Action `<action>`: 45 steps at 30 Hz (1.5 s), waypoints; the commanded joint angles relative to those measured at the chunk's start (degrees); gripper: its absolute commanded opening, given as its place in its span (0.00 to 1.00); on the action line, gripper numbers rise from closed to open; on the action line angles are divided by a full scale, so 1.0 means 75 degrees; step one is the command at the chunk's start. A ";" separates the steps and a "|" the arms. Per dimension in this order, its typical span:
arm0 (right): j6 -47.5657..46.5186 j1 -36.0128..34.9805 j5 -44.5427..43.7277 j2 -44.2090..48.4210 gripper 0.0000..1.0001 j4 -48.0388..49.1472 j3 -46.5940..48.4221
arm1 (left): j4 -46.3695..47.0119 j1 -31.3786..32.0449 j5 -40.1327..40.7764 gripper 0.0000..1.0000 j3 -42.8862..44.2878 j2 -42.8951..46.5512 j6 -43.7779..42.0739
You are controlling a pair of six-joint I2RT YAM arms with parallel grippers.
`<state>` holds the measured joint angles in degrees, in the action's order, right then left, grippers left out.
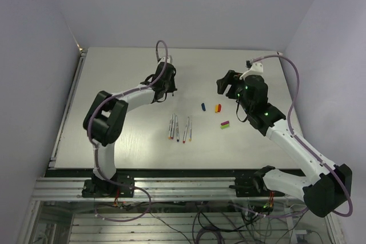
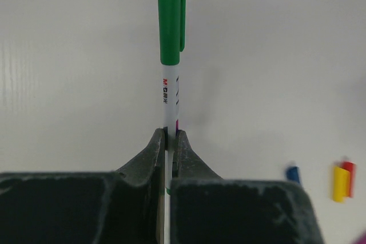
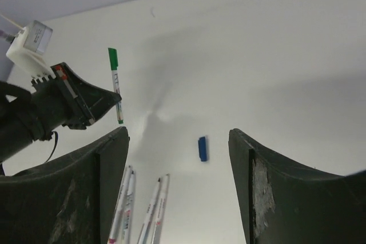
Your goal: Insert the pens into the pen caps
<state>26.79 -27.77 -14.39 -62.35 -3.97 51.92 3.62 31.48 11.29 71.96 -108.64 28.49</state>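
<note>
Pale grey-white surface under lilac walls, evenly lit. Toward its far middle, left end effector pressed together on a thin white-grey marker pen, pinching the lower barrel. Long green plastic cap already on the pen's far end, well past the fingertips. Right end effector spread wide, holding nothing, hovering to the right of a stubby blue plastic cap. Five more white-grey pens lying side by side at mid-surface, seemingly uncapped. Yellow cap and red cap touching, just right of the blue one; purple cap slightly nearer the bases.

Green pair apparently joined, so probably time to set it down. To do that well:
- Check first for a flush seat, with no gap between cap and barrel.
- Lower the pen flat onto bare surface, well apart from the loose pens and caps.
- Release only once it rests, to avoid a roll.

Left arm folded sharply at the elbow, forearm reaching away from the base, wrist roughly level. Right arm stretched long from its base, wrist bent, fingers facing the left end effector.
</note>
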 commanded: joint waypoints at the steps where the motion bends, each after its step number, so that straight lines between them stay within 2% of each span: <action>1: 0.0144 -0.0001 -0.0594 0.0022 0.68 -0.0414 -0.0200 | -0.1127 -0.0246 0.0041 0.07 0.0860 -0.0872 -0.0108; 6: 0.0188 -0.0001 -0.0738 0.0257 0.66 -0.0347 -0.0527 | -0.1388 -0.0537 -0.0192 0.07 0.1456 -0.1666 0.0061; 9: 0.0217 -0.0001 -0.0751 0.0373 0.65 -0.0272 -0.0701 | -0.1258 -0.0638 -0.0256 0.07 0.1575 -0.1853 0.0034; 18: 0.0250 0.0003 -0.0791 0.0337 0.64 -0.0283 -0.0784 | -0.1962 -0.0747 -0.0141 0.08 0.2193 -0.2317 -0.0110; 20: 0.0260 -0.0001 -0.0755 0.0316 0.64 -0.0262 -0.0799 | -0.1988 -0.0741 -0.0110 0.12 0.2159 -0.2313 -0.0063; 22: 0.0261 -0.0001 -0.0697 0.0290 0.64 -0.0224 -0.0832 | -0.1966 -0.0741 -0.0131 0.21 0.2078 -0.2271 -0.0056; 23: 0.0271 -0.0001 -0.0674 0.0283 0.64 -0.0197 -0.0845 | -0.1914 -0.0741 -0.0155 0.33 0.2026 -0.2246 -0.0070; 24: 0.0272 -0.0001 -0.0652 0.0281 0.64 -0.0181 -0.0860 | -0.1896 -0.0741 -0.0140 0.40 0.1984 -0.2219 -0.0063; 35: 0.0214 -0.0001 -0.0694 0.0304 0.64 -0.0072 -0.0926 | -0.1983 -0.0741 -0.0039 0.68 0.1679 -0.1331 -0.0024; 41: 0.0330 0.0000 -0.0888 0.0471 0.66 -0.0105 -0.1092 | -0.1845 -0.0587 -0.0054 0.71 0.0548 -0.0164 0.0098; 45: 0.0485 -0.0001 -0.1057 0.0486 0.66 -0.0258 -0.1177 | -0.1969 -0.0141 0.0398 0.65 -0.0402 0.0768 -0.0058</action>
<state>28.91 -27.77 -19.94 -59.75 -5.78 43.90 -10.20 27.24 11.40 73.93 -109.43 28.75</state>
